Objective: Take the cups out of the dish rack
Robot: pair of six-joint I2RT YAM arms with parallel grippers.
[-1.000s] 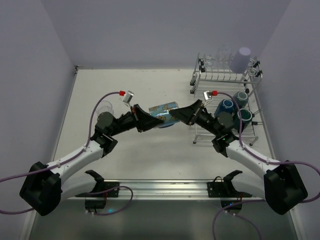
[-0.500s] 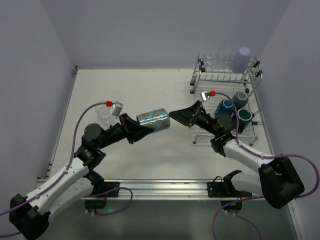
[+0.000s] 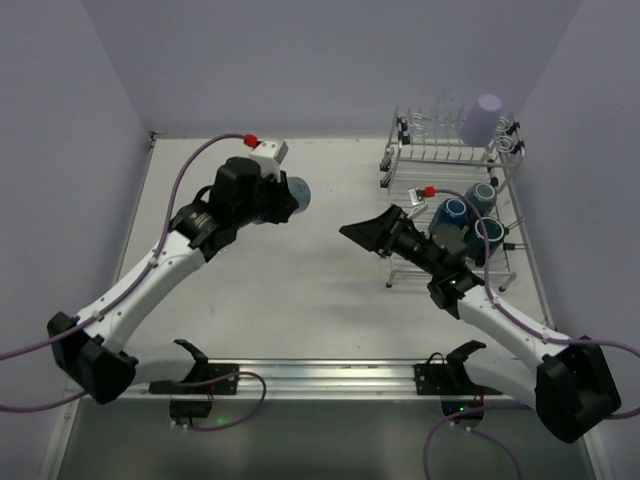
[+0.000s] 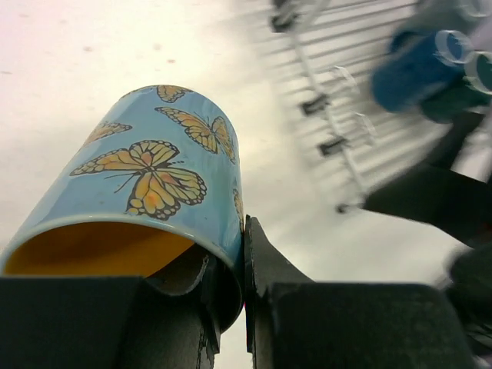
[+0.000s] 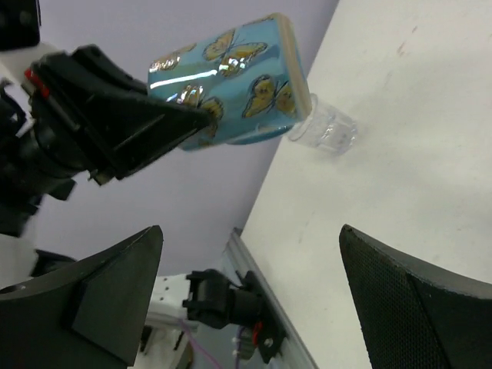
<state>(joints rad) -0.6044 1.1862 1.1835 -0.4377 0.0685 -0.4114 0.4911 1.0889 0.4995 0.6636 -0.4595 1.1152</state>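
Note:
My left gripper is shut on the rim of a light blue butterfly cup with an orange inside. It holds the cup in the air over the table's back left. In the left wrist view one finger is outside the cup and the other inside. My right gripper is open and empty, left of the dish rack. In the right wrist view the cup hangs above a clear glass. The rack holds a blue mug, two teal mugs, a lavender tumbler and clear glasses.
The rack stands at the table's back right, close to the right wall. A metal rail with the arm bases runs along the near edge. Walls close the left and back sides.
My left arm has swung back to the left, carrying the butterfly cup away from the right gripper. The right gripper stays open and has barely moved.

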